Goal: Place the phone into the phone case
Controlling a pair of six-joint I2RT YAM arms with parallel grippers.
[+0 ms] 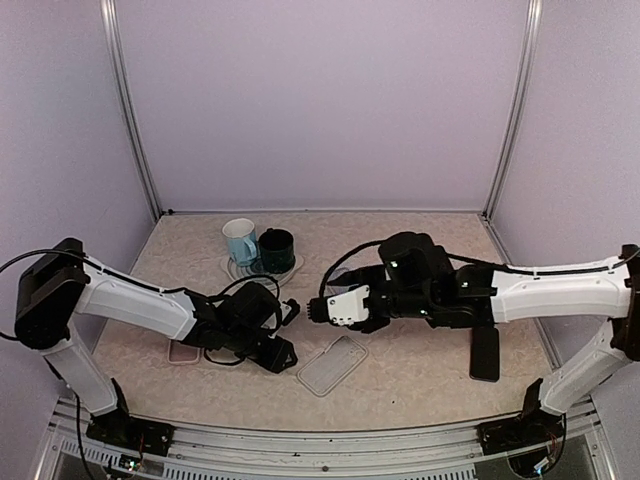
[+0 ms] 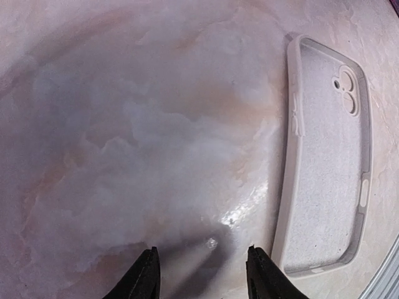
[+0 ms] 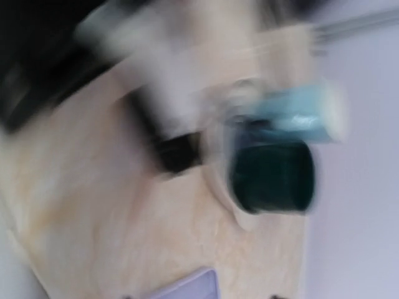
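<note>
Lilac walls (image 1: 320,100) close round the marbled counter (image 1: 420,385) I'm working over. My right arm (image 1: 540,290) reaches toward the middle, but its wrist view is smeared with blur, so I cannot tell how the right jaws stand. My left arm (image 1: 130,300) lies low, the left jaws spread and empty just beside the phone case (image 2: 324,168), which looks open side up near the front edge. The black phone (image 1: 485,353) lies flat on the counter by the right arm, well apart from the case. Fetching the phone comes first, I judge: grip it across its long edges, carry it level, seat the camera end under the lip, then press the other end down while the left jaws pin the case
</note>
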